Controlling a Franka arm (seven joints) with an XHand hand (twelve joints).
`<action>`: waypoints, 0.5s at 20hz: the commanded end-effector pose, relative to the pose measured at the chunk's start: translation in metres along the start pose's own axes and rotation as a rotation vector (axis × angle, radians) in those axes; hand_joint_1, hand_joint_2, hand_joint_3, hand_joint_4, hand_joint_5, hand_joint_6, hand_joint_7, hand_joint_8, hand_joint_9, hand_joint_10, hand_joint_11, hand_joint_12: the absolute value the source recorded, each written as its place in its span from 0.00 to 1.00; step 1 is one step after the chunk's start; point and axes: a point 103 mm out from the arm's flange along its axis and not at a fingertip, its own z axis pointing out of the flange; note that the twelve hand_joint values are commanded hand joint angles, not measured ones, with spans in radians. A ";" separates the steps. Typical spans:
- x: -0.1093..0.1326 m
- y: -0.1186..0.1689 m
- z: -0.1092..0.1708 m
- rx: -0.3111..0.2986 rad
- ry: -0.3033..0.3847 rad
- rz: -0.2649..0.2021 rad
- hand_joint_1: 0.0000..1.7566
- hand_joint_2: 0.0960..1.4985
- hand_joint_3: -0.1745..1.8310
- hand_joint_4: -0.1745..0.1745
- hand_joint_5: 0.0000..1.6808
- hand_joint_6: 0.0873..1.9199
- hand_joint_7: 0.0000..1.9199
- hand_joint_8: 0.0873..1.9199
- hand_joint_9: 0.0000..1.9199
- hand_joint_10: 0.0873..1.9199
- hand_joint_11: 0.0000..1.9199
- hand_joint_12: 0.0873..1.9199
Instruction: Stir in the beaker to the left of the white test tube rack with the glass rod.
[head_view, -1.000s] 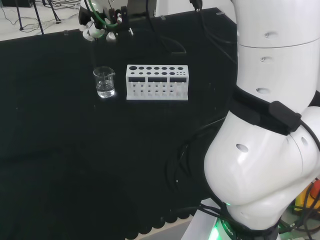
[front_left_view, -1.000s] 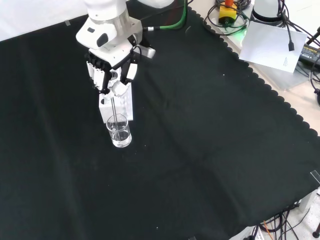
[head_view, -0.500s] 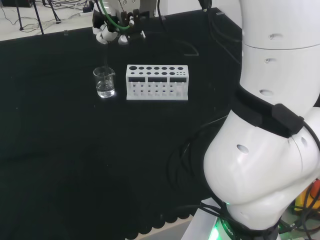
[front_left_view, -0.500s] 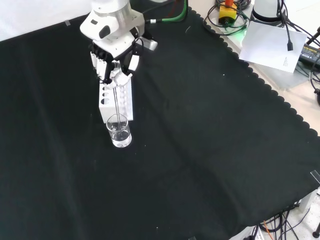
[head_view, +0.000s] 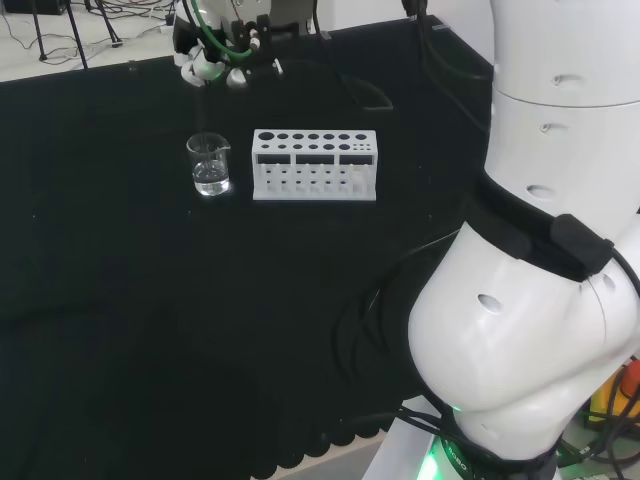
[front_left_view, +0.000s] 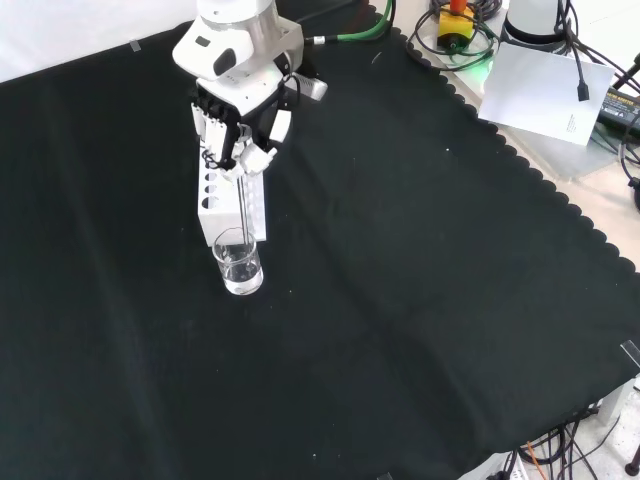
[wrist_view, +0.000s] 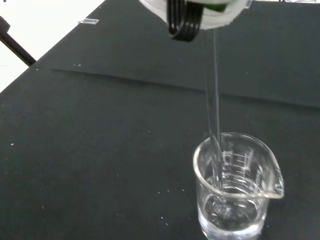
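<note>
A small clear beaker with a little clear liquid stands on the black cloth, just left of the white test tube rack in the head view. In the front view the rack lies behind the beaker. My hand hovers above the beaker with its fingers curled round a thin glass rod. The rod hangs nearly upright, and its lower end reaches down into the beaker near the rim.
The arm's big white links stand at the right of the head view. Cables and a sheet of paper lie beyond the cloth's scalloped edge at the front view's upper right. Bare black cloth surrounds the beaker and rack.
The hand has shifted a little to the right in the front view, with the rod still in the beaker. Beaker and rack have stayed put.
</note>
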 end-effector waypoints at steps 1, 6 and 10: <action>0.011 0.012 0.004 -0.001 0.000 -0.027 0.74 0.54 0.32 0.00 0.62 0.34 0.57 0.61 0.87 0.47 0.70 0.51; -0.023 0.008 -0.003 0.007 0.003 0.008 0.74 0.54 0.32 0.00 0.62 0.34 0.57 0.61 0.87 0.47 0.70 0.51; -0.035 -0.003 -0.004 -0.011 0.008 0.034 0.74 0.54 0.32 0.00 0.62 0.34 0.57 0.61 0.87 0.47 0.70 0.51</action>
